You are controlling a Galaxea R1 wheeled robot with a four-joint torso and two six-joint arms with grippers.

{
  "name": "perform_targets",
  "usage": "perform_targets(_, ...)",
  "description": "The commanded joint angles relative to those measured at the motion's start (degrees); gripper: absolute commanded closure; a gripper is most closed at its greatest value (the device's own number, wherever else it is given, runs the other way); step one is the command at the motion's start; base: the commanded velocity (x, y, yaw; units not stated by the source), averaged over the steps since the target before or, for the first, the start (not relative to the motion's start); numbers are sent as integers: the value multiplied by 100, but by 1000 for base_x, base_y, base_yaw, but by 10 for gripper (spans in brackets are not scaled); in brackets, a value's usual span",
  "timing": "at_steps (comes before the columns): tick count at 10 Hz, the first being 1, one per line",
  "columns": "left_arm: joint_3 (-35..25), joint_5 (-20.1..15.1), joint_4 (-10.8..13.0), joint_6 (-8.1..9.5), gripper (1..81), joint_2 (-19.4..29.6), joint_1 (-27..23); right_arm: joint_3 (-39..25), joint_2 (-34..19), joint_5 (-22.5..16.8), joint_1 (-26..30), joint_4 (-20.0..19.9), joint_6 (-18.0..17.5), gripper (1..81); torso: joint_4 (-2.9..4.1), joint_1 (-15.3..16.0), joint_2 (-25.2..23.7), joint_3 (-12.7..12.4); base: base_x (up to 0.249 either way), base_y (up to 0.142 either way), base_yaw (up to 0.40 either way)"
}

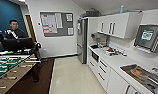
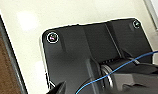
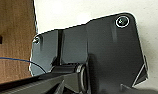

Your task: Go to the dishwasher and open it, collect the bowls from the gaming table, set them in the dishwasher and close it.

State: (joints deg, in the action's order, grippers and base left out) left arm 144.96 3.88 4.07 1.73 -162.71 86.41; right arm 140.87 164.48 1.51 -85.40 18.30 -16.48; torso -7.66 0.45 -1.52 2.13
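Observation:
The dishwasher and the bowls are out of view. The head view looks down a kitchenette: white lower cabinets [image 1: 102,72] run under a white counter [image 1: 117,61] along the right wall. A small dark appliance [image 1: 95,56] is set into them. Both wrist views look down past the robot's dark plate onto the pale floor [image 2: 70,12]. The left wrist view has brown carpet [image 2: 5,70] at one edge, and the right wrist view has a brown wooden surface [image 3: 12,37] beside the plate.
A green-field foosball table [image 1: 10,66] with rods stands at the left on brown carpet [image 1: 43,77]. A person [image 1: 15,31] stands behind it. A tall steel fridge [image 1: 82,40] is at the far end, and a sink [image 1: 145,76] at the near right. Pale floor [image 1: 70,77] runs between them.

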Motion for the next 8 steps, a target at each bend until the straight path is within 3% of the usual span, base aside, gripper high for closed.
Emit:
perform_targets(1, 15, -335, 41, 3, 10, 98, -269, -61, -44, -239, 290, 95, 22, 10, 0, 0, 0, 0, 0, 0, 345)
perform_targets(8, 15, -335, 59, -6, 10, 80, -269, -79, -35, -230, 299, 113, 22, 10, 0, 0, 0, 0, 0, 0, 345)
